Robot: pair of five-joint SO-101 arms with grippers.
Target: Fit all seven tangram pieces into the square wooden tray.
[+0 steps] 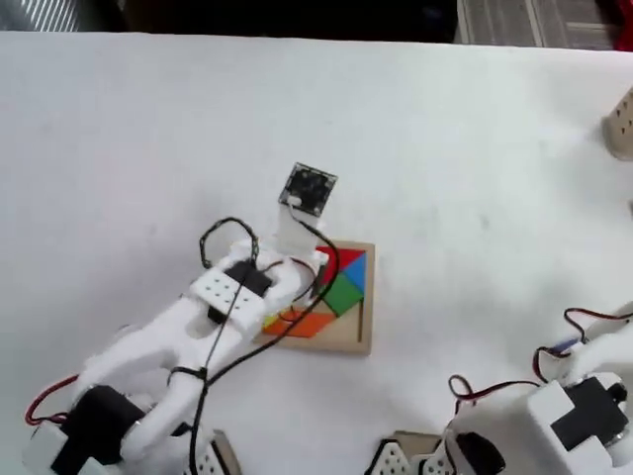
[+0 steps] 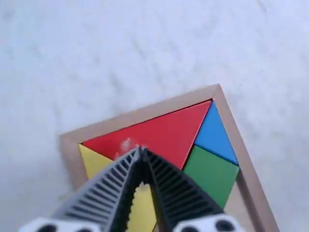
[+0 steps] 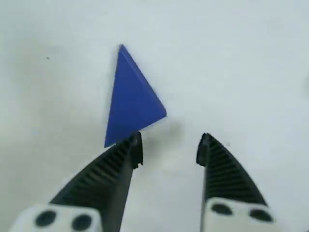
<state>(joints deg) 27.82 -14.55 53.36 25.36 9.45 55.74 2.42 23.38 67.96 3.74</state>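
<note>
1. The square wooden tray is laid flat on the white table, and the left arm is stretched out over it.
2. Inside the tray, a red triangle, a light blue piece, a green piece and a yellow piece are packed edge to edge, so that no room is wasted. An orange piece is seen at the tray's near side.
3. The left gripper is closed tight, with its tips pressed together, and nothing is held in it. The tips are placed at the red triangle, close to the yellow piece. It is likely closed this way so that it can be used as one firm point to push a piece down flat. Whether the wood is touched cannot be told.
4. The dark blue triangle is lying flat on the table, outside the tray.
5. The right gripper is opened wide and nothing is held in it. One fingertip is placed just beside the dark blue triangle, most likely so that the piece can be taken between the fingers.
6. The job is judged to be nearly done, but one piece is not yet in, and part of the tray is hidden under the left arm.
</note>
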